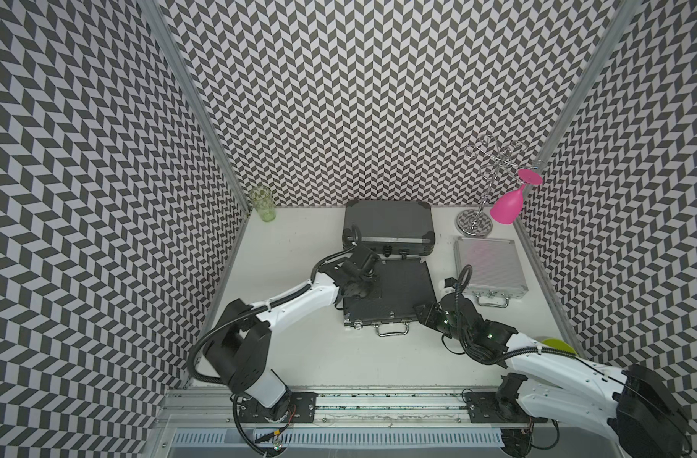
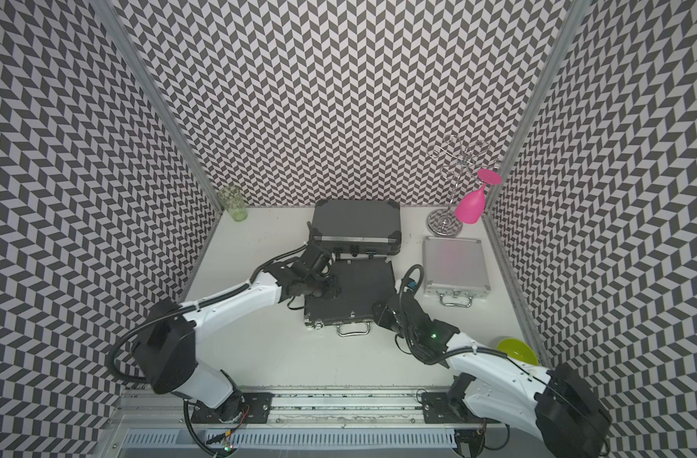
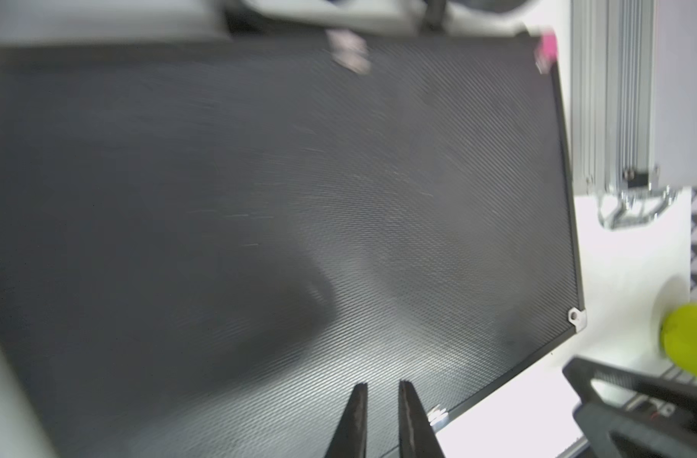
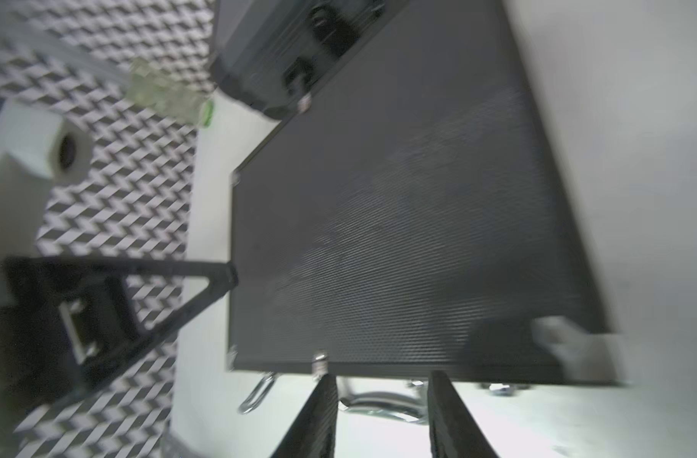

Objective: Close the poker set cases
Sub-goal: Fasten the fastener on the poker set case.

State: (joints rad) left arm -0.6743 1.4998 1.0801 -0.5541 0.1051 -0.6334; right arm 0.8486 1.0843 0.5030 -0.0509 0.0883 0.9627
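The flat textured black case [image 3: 299, 198] fills most of the view. Over it, the left gripper [image 3: 382, 386] shows fingertips slightly parted and empty. Nearby sit a ribbed silver case [image 3: 612, 99] and a lime-green bowl [image 3: 692, 341].

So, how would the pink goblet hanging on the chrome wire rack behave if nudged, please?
Hung upside down by its foot, the pink goblet would probably swing or slip off the chrome wire rack. Its opaque look suggests light plastic.

Left arm [image 1: 299, 295] and right arm [image 1: 557, 368]: white shells, black joints, ribbed black cables.
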